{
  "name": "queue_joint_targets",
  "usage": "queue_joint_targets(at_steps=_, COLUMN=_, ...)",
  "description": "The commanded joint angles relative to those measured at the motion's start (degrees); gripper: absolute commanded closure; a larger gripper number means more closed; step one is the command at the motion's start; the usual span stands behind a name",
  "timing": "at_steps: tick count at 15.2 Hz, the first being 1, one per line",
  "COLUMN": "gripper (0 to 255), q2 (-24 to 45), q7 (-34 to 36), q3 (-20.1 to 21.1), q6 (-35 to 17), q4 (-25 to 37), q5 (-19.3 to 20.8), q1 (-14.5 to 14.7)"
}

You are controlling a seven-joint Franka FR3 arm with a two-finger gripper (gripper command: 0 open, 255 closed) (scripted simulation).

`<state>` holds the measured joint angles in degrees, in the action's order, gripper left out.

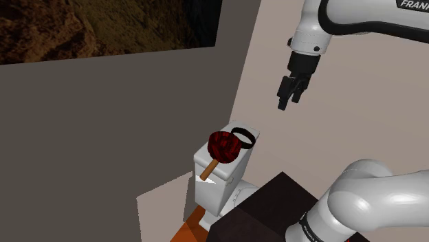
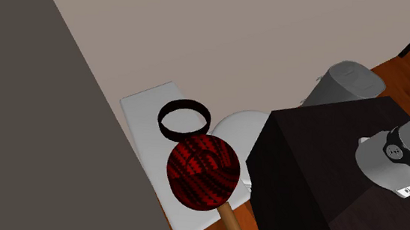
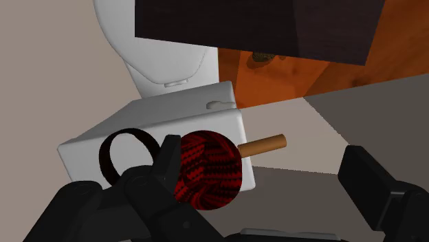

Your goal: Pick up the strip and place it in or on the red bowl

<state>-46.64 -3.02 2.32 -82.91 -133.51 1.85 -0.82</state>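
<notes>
The strip (image 1: pixel 245 136) is a black band curled into an upright ring, lying on the white toilet tank lid (image 1: pixel 206 159). Right beside it, touching or nearly so, sits the red bowl (image 1: pixel 223 146), dark red with black stripes and a brown wooden handle (image 1: pixel 209 170). The second exterior view looks down on the strip (image 2: pixel 184 121), the red bowl (image 2: pixel 203 170) and the bare lid (image 2: pixel 145 117). My gripper (image 1: pixel 284 102) hangs high above and off to the shoulder view's right, open and empty. Seen along the hand, my gripper (image 3: pixel 269 175) has its fingers (image 3: pixel 168 157) spread, with the strip (image 3: pixel 126 154) and bowl (image 3: pixel 206 169) far below.
The dark stand box (image 2: pixel 320 165) rises close beside the toilet tank. A beige wall (image 1: pixel 357 130) runs behind the tank, and a dark grey wall (image 1: pixel 103 137) stands on the shoulder view's left. Orange wooden floor (image 3: pixel 289 72) lies below. A grey rounded bin (image 2: pixel 349 83) stands past the box.
</notes>
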Motion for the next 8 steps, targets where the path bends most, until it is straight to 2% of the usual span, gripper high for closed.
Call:
queue_joint_targets(at_steps=1, gripper=0, q2=0.00, q7=0.00, q3=0.00, q6=0.00, q4=0.00, q5=0.00, q1=0.00)
queue_joint_targets(at_steps=8, gripper=0, q2=6.16, q7=-5.98, q3=-6.20, q6=-12.11, q4=-5.11, q5=3.65, q1=-1.89)
